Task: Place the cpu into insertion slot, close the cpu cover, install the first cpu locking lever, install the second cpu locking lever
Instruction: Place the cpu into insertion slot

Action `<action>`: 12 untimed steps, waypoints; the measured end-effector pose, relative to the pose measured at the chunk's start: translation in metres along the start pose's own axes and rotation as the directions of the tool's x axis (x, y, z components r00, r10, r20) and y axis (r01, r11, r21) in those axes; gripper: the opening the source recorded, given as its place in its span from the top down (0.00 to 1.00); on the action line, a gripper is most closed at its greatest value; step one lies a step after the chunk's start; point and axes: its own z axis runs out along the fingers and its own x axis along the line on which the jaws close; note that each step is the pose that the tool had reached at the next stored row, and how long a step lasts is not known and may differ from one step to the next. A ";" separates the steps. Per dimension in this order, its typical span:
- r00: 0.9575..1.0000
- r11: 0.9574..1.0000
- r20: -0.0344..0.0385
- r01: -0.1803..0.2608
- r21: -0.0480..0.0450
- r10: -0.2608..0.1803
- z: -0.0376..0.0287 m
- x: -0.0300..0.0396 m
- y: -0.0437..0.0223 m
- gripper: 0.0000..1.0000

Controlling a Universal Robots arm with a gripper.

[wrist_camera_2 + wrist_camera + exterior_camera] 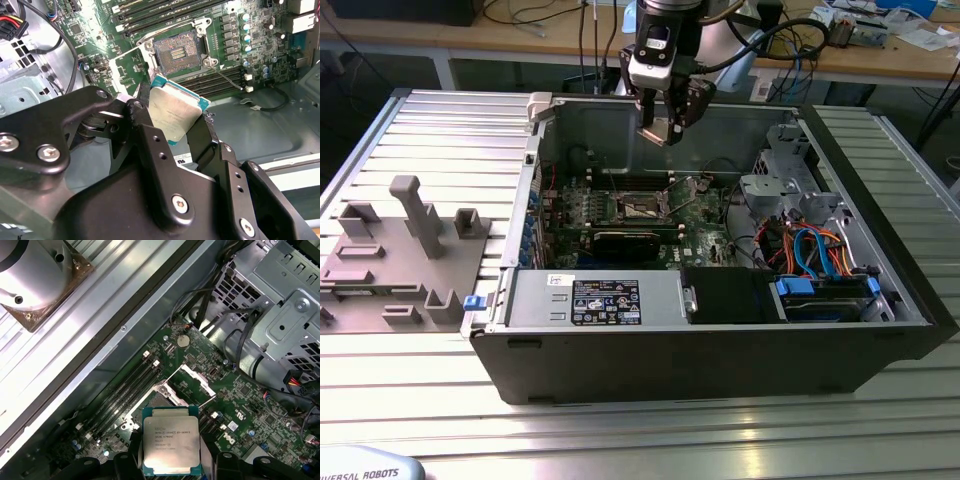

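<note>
1. The gripper (172,114) is clenched on the cpu (176,116). Its black fingers (145,130) press against two opposite edges of the chip, and the grey metal lid faces the second wrist camera.
2. The cpu is held in the air above the green motherboard (705,225), clear of it and tilted. It is not seated in the insertion slot (177,49).
3. The insertion slot lies uncovered, with its dark contact field exposed inside the black rim. In the first wrist view the held chip overlaps the near part of the slot.
4. The cpu cover (194,382) stands tilted up along one side of the slot, hinged open.
5. A thin locking lever (227,77) runs out from one corner of the slot across the memory slots (210,86). It sits apart from the cover.
6. In the exterior view the gripper (665,128) hangs over the open computer case (720,350), towards its far wall and above the socket area.
7. The case rests on a ribbed aluminium table (620,420). A grey fixture tray (400,260) lies beside it on the exterior view's left.
</note>
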 end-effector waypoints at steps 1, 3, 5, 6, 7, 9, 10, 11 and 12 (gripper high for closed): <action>1.000 1.000 0.000 -0.001 0.000 0.001 0.0000 0.0000 0.0000 0.46; 1.000 1.000 0.000 -0.004 0.000 0.004 0.0001 0.0000 0.0000 0.46; 1.000 1.000 0.000 -0.006 0.000 0.006 0.0001 0.0000 0.0000 0.46; 1.000 1.000 0.000 -0.007 0.000 0.007 0.0001 0.0000 0.0000 0.46; 1.000 1.000 0.001 -0.008 0.000 0.008 0.0002 0.0000 0.0000 0.46; 1.000 1.000 0.001 -0.011 0.000 0.011 0.0002 0.0000 0.0000 0.46; 1.000 1.000 0.001 -0.012 0.000 0.012 0.0003 0.0000 0.0000 0.46; 1.000 1.000 0.001 -0.012 0.000 0.012 0.0003 0.0000 0.0000 0.46; 1.000 1.000 0.001 -0.013 0.000 0.013 0.0003 0.0000 0.0000 0.46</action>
